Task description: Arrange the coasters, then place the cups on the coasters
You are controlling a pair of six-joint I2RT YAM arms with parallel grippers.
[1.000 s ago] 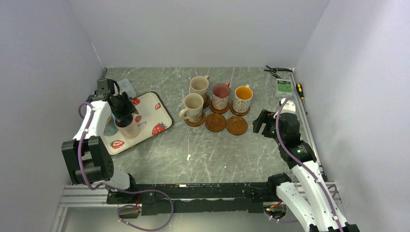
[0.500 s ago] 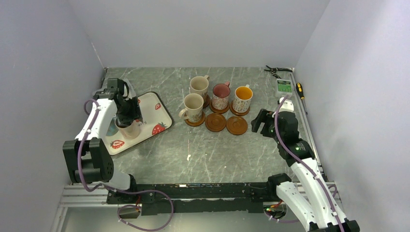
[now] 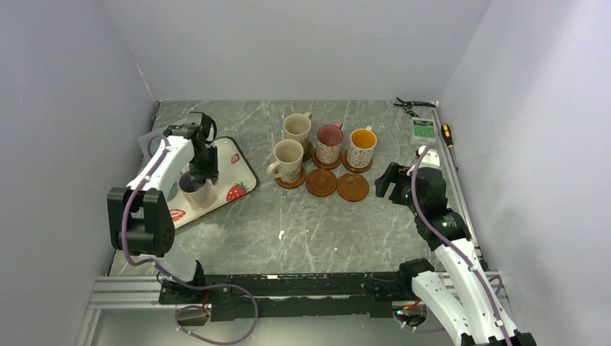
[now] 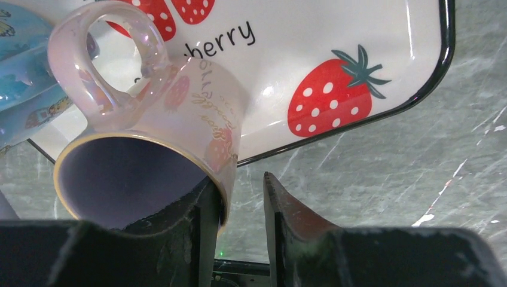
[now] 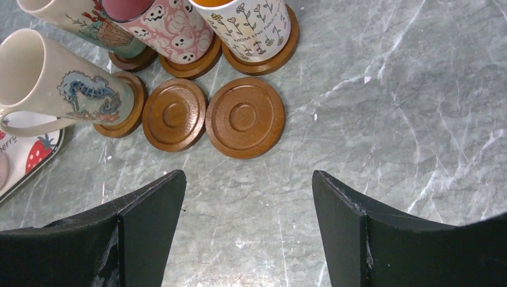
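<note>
My left pincer (image 4: 242, 203) is black. The pink mug (image 4: 197, 113) is pearly, with strawberries and gold lettering, lavender inside. The tray (image 4: 287, 60) is white with red strawberries and a black rim. The blue mug (image 4: 24, 78) is patterned. The tabletop (image 4: 418, 161) is grey with white veins; the coasters (image 5: 245, 116) are brown.

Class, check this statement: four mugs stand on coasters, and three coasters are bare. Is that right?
Not quite. Only two bare coasters show, not three. The rest holds: four mugs stand on coasters. The right wrist view shows the two bare ones side by side, and the top view confirms it.
</note>
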